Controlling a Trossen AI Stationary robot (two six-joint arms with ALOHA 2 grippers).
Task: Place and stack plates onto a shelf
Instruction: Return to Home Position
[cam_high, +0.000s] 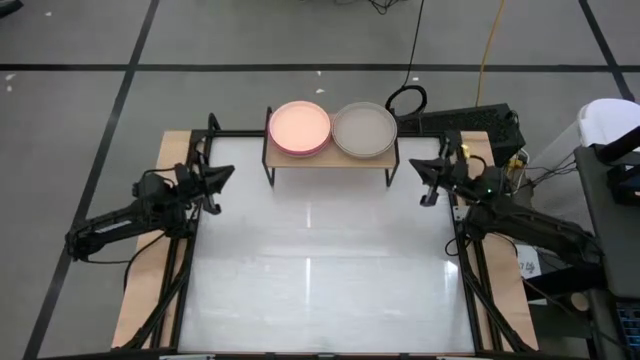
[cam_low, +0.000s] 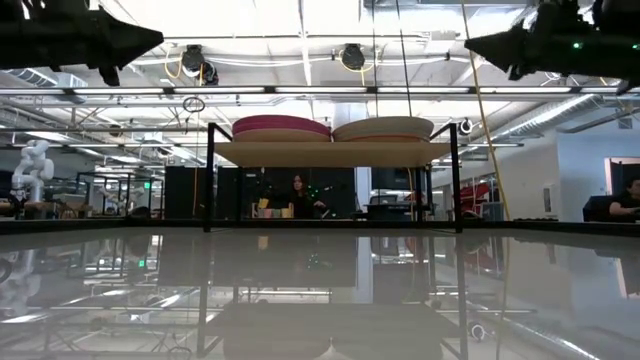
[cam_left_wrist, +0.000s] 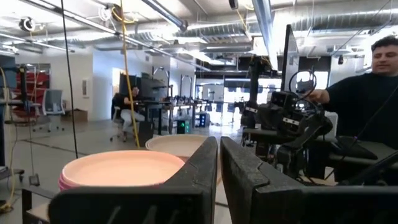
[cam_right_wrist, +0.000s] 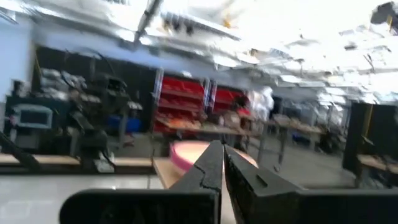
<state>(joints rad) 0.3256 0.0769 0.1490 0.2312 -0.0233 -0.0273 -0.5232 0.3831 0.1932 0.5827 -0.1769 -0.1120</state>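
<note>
I'm holding the left arm (cam_high: 120, 225) folded low and out to the left, with the left gripper (cam_high: 226, 174) hanging in the air and pointing inward, its fingers (cam_left_wrist: 193, 168) pressing together with barely a slit between them. The right arm (cam_high: 530, 225) is mirroring it, the right gripper (cam_high: 416, 164) aiming inward, its fingers (cam_right_wrist: 208, 165) seemingly lying fully together, though that view is blurry.

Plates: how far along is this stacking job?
Done: a peach-topped stack and a beige-topped stack sit side by side on the shelf. In hand: nothing; the left gripper and right gripper hang shut, empty, off the shelf. Left: no loose plate shows.
</note>
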